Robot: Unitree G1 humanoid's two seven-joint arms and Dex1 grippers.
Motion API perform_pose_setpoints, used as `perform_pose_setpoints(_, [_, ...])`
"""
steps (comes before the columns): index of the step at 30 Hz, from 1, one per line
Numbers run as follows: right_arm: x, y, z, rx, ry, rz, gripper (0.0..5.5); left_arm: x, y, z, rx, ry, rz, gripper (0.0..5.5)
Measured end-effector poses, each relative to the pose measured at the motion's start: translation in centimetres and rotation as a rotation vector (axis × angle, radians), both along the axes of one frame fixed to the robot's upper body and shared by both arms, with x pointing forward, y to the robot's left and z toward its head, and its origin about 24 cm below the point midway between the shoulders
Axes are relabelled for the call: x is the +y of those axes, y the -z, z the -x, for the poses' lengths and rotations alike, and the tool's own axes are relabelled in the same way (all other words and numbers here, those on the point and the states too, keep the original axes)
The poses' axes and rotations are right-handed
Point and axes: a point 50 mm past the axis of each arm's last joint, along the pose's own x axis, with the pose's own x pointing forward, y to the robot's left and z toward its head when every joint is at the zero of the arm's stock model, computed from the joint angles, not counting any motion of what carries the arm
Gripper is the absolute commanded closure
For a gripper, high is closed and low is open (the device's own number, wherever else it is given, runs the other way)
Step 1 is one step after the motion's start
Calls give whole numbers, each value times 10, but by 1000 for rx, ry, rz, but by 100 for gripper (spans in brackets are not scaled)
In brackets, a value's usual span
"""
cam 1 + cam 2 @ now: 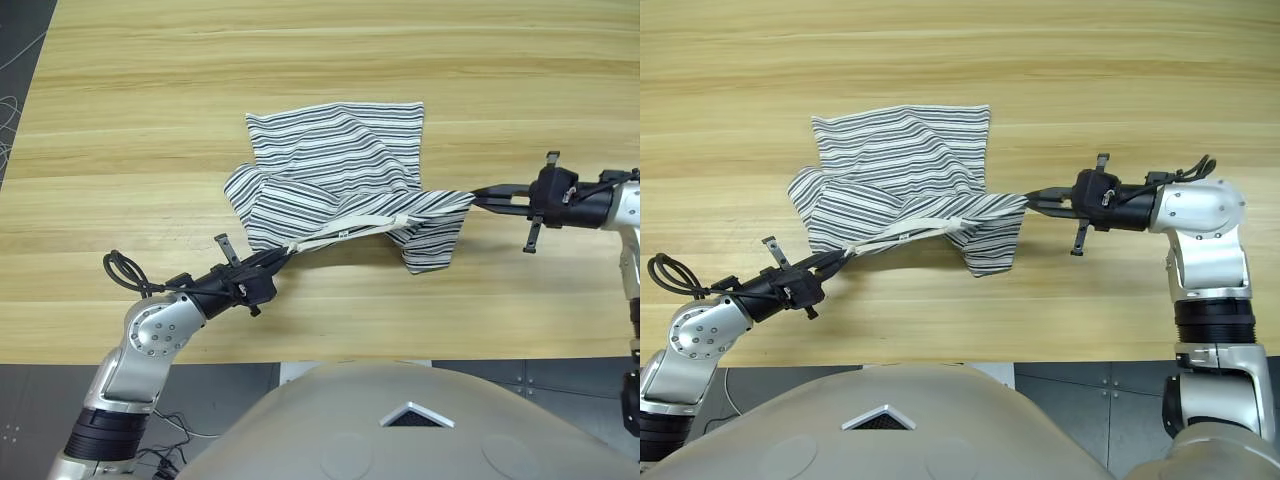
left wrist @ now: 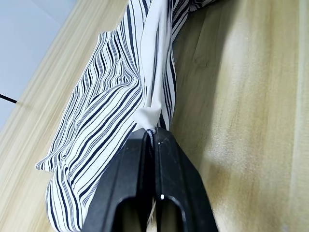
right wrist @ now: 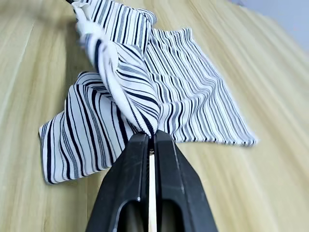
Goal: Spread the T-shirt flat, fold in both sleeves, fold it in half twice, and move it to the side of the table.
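wooden table (image 1: 150, 100), crumpled striped t-shirt (image 1: 330, 150), left end effector (image 1: 289, 251), right end effector (image 1: 477, 197), both pinching it

Black and white striped T-shirt (image 1: 335, 150), light brown wooden table (image 1: 300, 60), black left gripper (image 2: 153, 131), black right gripper (image 3: 150, 136)

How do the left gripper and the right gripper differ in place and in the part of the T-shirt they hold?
The left gripper pinches the white band of the T-shirt; the right gripper pinches striped cloth. The left gripper is nearer the front edge of the table; the right gripper is farther in, at the shirt's right side. Both are shut on the T-shirt.
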Motion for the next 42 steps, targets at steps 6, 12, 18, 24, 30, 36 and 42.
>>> perform_pose_setpoints(6, [38, 8, 16, -150, -210, 179, 538, 0, 0, 1, 4, 0, 0, 540])
perform_pose_setpoints(12, [74, 9, 71, 40, -451, -22, 538, 0, 1, 2, 9, 0, -2, 540])
perform_pose_setpoints(18, [76, 19, 74, 202, -383, -113, 450, 1, 1, -1, 2, 1, -13, 540])
perform_pose_setpoints(24, [69, 34, 76, 317, -308, -103, 332, 2, 3, -1, 4, 0, -23, 540])
perform_pose_setpoints(30, [61, 24, 91, 552, -350, -229, 227, 3, 4, 2, 23, 5, -31, 540])
perform_pose_setpoints(36, [53, 0, 71, 542, -260, -386, 161, 5, 10, 35, 203, 106, -71, 540])
perform_pose_setpoints(42, [46, 6, 35, 291, -50, -300, 161, 1, 4, 65, 329, 205, -82, 540])
